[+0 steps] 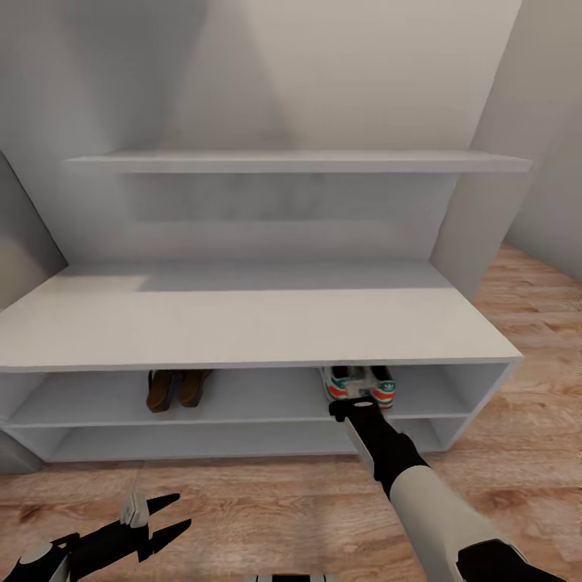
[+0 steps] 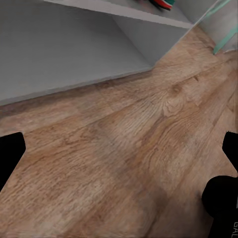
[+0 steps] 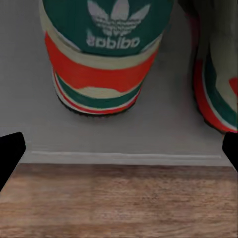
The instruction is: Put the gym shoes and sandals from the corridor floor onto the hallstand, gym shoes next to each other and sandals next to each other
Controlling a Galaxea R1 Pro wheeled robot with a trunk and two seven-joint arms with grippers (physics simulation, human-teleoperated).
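Two pairs of footwear sit on the upper shelf of the low, long light-grey open-fronted shoe rack [image 1: 242, 323]. Toward its left, we see the two brown leather sandals [image 1: 176, 388] side by side and touching, their heels facing out. Toward its right, the two white sneakers with green, red-orange and cream heel bands [image 1: 360, 383] stand next to each other, heels also facing out and close to the shelf's front edge. The two pairs are well apart along the same shelf. The shelf below them looks bare, and so does the rack's broad flat top.

Our right arm reaches forward from the lower right, and our right gripper [image 1: 360, 406] hovers just in front of the sneakers' heels. In the right wrist view, its two black fingertips [image 3: 10, 153] sit spread wide at the frame edges with nothing between them, so we read that claw as open and empty. That view looks straight at one sneaker heel [image 3: 104, 54] with its white trefoil logo, the second sneaker [image 3: 215, 84] just beside it, both resting on the grey shelf above the light brown wood-grain plank floor [image 3: 119, 203].

Our left gripper [image 1: 166, 517] hangs low over the floor, near the rack's left half but apart from it. Its black fingers are splayed apart and hold nothing. The left wrist view shows floor planks [image 2: 124, 144] and the rack's grey base [image 2: 59, 49].

A thin grey wall shelf [image 1: 291, 162] runs above the rack.
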